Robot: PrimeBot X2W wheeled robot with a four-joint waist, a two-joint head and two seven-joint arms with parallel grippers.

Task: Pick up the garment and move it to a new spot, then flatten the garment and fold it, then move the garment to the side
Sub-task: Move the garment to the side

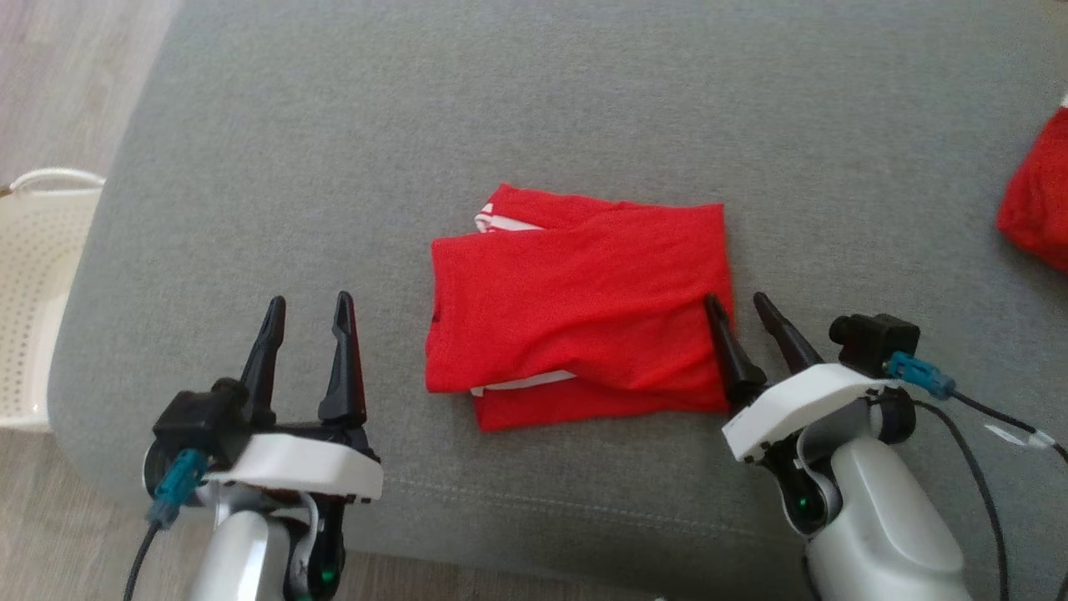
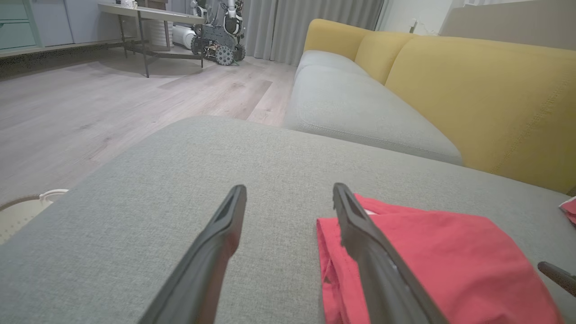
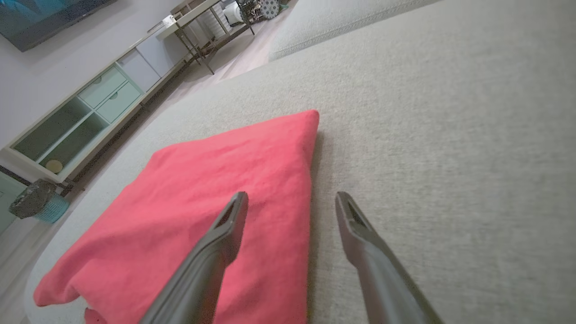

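Since the garment lies folded in the middle of the cushion, we judge that only the move to the side remains. Both tools stand spread and hold nothing: the left gripper over bare cushion near the garment's left edge, the right gripper at its near right corner. Risks noted: a pinch on the top layer alone would peel the fold open, as the layers sit askew with white trim between them; a push to the right could run it into the other red cloth, and one to the left could tip it off the rounded edge beside the basket. The head view gives that layout; the right wrist view settles what it leaves unclear, one finger over the garment and one over bare cushion; the left wrist view adds the loose layers at the left edge.
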